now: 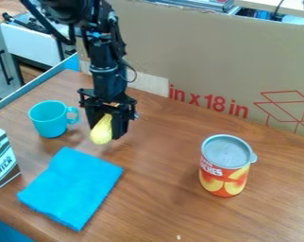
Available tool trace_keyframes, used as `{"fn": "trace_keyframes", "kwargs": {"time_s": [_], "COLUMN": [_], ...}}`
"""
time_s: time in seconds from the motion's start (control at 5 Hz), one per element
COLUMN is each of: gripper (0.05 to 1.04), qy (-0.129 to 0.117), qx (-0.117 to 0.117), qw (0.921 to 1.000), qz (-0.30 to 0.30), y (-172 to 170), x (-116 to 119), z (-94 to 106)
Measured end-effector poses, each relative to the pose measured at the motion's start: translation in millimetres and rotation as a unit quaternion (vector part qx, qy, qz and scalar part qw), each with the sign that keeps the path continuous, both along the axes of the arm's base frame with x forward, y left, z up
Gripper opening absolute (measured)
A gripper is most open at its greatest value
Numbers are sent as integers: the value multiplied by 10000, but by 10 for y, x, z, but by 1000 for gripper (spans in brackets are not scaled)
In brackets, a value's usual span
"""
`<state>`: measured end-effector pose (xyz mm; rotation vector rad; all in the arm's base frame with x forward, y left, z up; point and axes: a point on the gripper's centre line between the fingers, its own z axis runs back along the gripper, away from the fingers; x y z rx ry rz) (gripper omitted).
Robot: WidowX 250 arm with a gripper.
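As far as I could judge from my end, the grasp was done: the fingers (120, 126) were closed around the yellow thing (101, 131), which hung tilted between them at or just above the desk (161, 208), though I couldn't tell whether it touched. It was near the handle side of the cup (48, 122) and just beyond the cloth (71, 186), with the carton (1, 163) on the cup's side and the can (225, 165) well apart. Letting go was the part not yet done.
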<state>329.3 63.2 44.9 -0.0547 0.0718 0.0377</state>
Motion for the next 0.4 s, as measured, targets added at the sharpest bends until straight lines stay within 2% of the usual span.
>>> {"fn": "trace_keyframes", "kwargs": {"time_s": [0.4], "gripper": [671], "qy": [-67], "qx": [-30], "qw": [10000], "qz": [-42], "y": [50], "x": [88], "z": [-166]}}
